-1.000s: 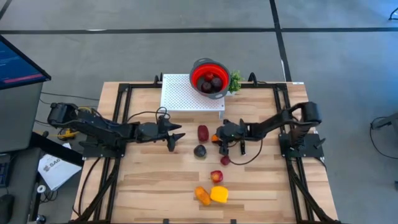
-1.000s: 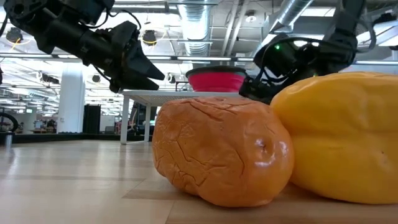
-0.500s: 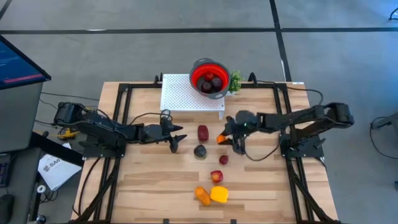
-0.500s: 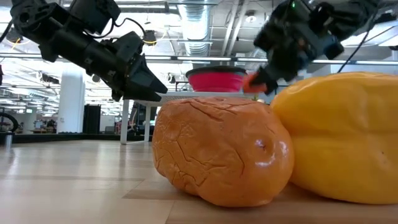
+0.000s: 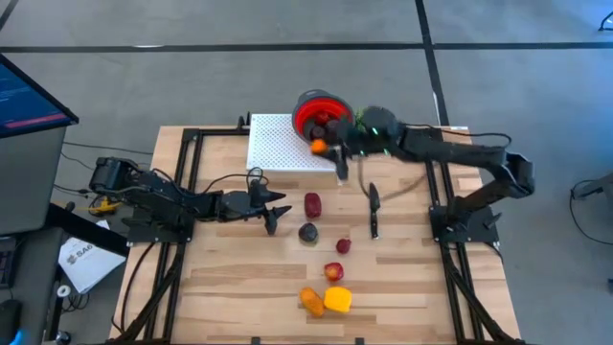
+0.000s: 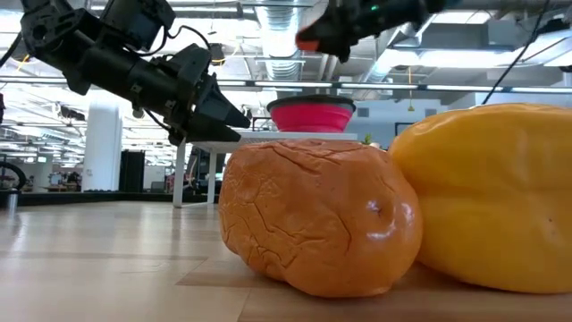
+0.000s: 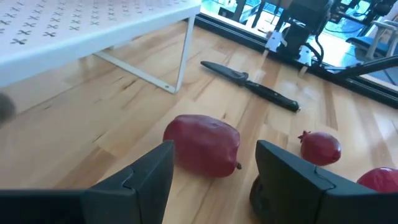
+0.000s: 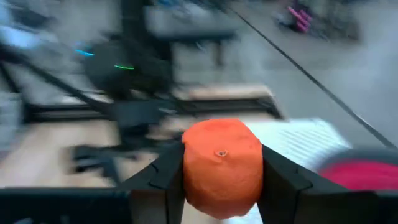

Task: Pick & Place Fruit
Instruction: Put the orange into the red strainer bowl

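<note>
My right gripper [image 5: 322, 147] is shut on a small orange fruit [image 8: 222, 165], high over the white perforated stand [image 5: 283, 144] beside the red bowl [image 5: 316, 110], which holds dark fruit. My left gripper [image 5: 278, 213] is open, low over the table, its fingers [image 7: 140, 180] pointing at a red fruit [image 7: 203, 144] lying on the wood. A dark purple fruit [image 5: 307, 232], a maroon one [image 5: 343, 245], a red one [image 5: 332, 272], an orange one [image 5: 312, 301] and a larger yellow one [image 5: 337, 300] rest on the table. My right gripper pinches the small orange fruit [image 8: 222, 165] between its two fingers [image 8: 283, 177], one on each side. The fruit is lifted clear of the table, above the white stand.
A slim black knife [image 5: 374, 211] lies on the table right of the fruit. The white stand carries the bowl at its far right corner, with green leaves [image 5: 363, 125] beside it. Black frame rails run along the table's left and right sides. Bare wood lies near the left gripper.
My right gripper has risen from the table's middle with the orange fruit and swung toward the far edge, now over the white stand by the bowl. The knife lies uncovered where that arm was. My left gripper has edged slightly toward the red fruit.
</note>
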Robot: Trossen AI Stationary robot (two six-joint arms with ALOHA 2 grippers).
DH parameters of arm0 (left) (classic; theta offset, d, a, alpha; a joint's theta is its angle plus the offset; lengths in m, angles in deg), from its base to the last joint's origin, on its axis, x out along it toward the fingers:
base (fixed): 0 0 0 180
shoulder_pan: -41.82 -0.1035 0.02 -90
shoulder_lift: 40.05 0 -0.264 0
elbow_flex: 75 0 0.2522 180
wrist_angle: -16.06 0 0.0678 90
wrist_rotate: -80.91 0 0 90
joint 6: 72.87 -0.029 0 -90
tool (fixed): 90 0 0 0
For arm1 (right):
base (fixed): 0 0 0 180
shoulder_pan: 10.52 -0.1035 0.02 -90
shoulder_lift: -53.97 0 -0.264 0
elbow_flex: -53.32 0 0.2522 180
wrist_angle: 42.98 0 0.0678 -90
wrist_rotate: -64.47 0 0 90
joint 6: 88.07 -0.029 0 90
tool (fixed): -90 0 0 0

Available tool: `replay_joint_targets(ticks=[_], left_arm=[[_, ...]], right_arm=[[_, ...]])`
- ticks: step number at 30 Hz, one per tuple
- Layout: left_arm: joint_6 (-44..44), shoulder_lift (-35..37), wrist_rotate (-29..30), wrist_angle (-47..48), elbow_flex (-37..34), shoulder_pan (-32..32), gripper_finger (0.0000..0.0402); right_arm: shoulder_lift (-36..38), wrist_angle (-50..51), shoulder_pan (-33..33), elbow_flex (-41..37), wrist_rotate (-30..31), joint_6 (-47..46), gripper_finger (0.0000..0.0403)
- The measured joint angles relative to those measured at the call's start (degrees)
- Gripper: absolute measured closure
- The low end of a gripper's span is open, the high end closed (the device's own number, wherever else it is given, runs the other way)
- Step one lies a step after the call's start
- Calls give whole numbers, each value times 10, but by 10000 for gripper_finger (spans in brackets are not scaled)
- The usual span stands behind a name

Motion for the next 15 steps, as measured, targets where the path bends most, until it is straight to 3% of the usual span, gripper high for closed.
replay_joint_targets(ticks=[4,9,15], left_arm=[[1,0,0,-6,0,1,183],[3,0,0,-8,0,1,183],[3,0,0,-9,0,1,183]], right_arm=[[-75,201,44,142,38,44,257],[-161,397,96,276,42,63,257],[-226,499,135,340,41,60,245]])
